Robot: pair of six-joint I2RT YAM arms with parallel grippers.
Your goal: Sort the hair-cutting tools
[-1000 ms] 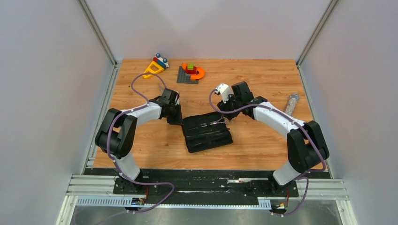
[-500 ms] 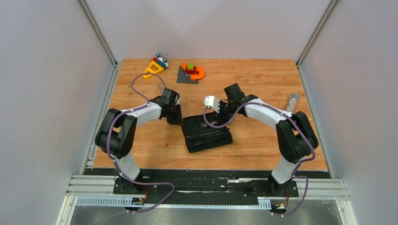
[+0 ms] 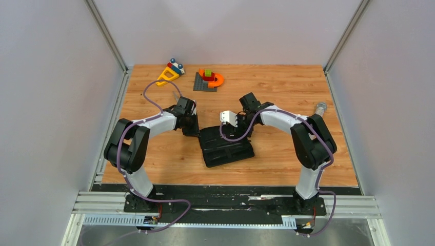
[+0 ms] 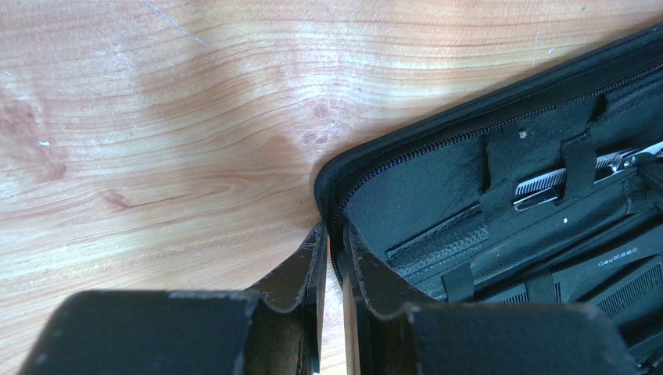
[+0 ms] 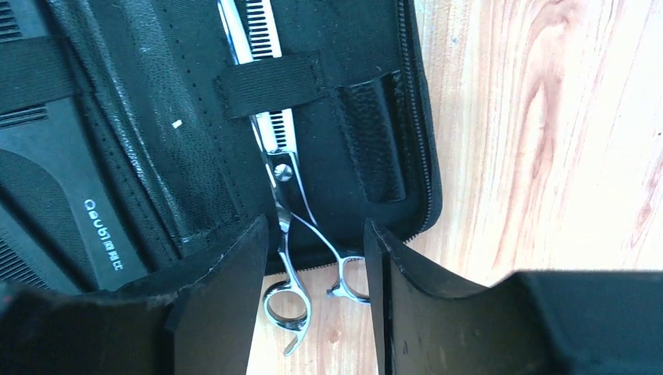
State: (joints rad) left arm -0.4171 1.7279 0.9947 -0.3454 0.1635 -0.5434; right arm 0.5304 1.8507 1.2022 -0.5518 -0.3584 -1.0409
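Observation:
A black zip case (image 3: 225,146) lies open in the middle of the table. My left gripper (image 4: 335,234) is shut on the case's zipper rim at its left corner (image 3: 191,126). One pair of silver scissors (image 5: 275,148) is tucked under an elastic strap in the case, with its ring handles (image 5: 286,306) sticking out over the rim onto the wood. My right gripper (image 5: 315,228) is open, one finger on each side of those handles and neither touching them. The scissors also show in the left wrist view (image 4: 578,168). A black comb (image 4: 625,283) seems to lie lower in the case. A second pair of scissors seems to lie on the wood behind my left gripper, partly hidden.
Colourful toy blocks (image 3: 209,79) and a yellow toy (image 3: 170,73) stand at the back of the table. A clear tube (image 3: 320,108) lies at the right, partly behind my right arm. Grey walls enclose the table on three sides.
My right arm has folded and swung its wrist left over the case's right edge. The left arm and the case have not moved.

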